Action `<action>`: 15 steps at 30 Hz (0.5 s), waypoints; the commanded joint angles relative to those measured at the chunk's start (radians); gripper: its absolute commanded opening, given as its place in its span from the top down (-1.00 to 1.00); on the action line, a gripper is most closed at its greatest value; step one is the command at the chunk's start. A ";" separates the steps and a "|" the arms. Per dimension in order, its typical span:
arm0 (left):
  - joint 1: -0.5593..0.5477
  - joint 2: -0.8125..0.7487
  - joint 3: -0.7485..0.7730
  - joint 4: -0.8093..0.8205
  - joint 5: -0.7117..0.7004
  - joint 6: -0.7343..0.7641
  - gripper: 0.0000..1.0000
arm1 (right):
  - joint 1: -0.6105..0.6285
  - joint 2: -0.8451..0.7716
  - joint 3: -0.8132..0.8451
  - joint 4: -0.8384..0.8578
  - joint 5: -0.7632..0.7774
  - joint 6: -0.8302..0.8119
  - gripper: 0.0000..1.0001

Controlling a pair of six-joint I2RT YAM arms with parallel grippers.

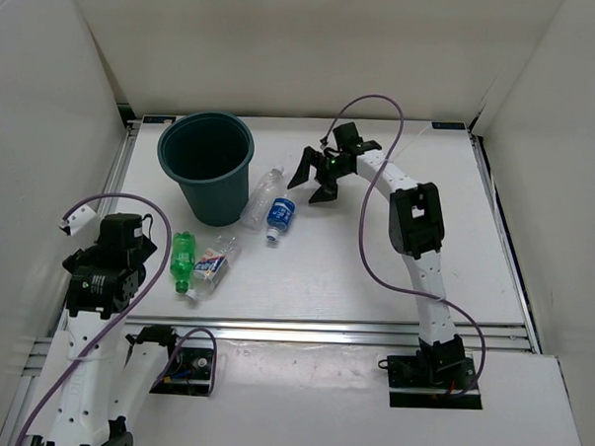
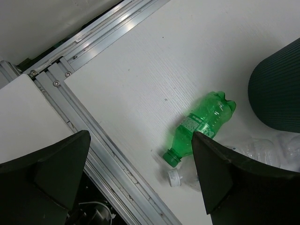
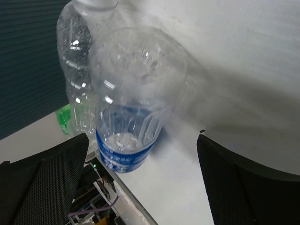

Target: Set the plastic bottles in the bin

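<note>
The dark teal bin (image 1: 216, 194) stands upright at the back left. A plain clear bottle (image 1: 262, 193) and a blue-labelled bottle (image 1: 280, 214) lie beside it on the right. A green bottle (image 1: 183, 260) and a bottle with a white-blue-red label (image 1: 213, 267) lie in front of it. My right gripper (image 1: 311, 189) is open and empty, just right of the blue-labelled bottle (image 3: 129, 98), which lies ahead of its jaws (image 3: 141, 138). My left gripper (image 1: 103, 274) is open and empty above the table's front left edge, left of the green bottle (image 2: 201, 123).
An aluminium rail (image 2: 108, 154) runs along the table's front edge under my left gripper. White walls close in the table on the left, back and right. The bin's ribbed wall (image 3: 28, 61) shows behind the plain bottle (image 3: 75, 56).
</note>
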 commanded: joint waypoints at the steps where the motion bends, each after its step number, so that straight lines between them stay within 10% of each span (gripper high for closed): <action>1: -0.003 0.019 0.040 -0.018 0.016 0.010 -1.00 | -0.010 0.037 0.089 0.045 -0.042 0.028 -1.00; 15: -0.003 0.059 0.022 -0.018 0.035 0.010 -1.00 | -0.010 0.209 0.172 0.147 -0.210 0.123 -0.77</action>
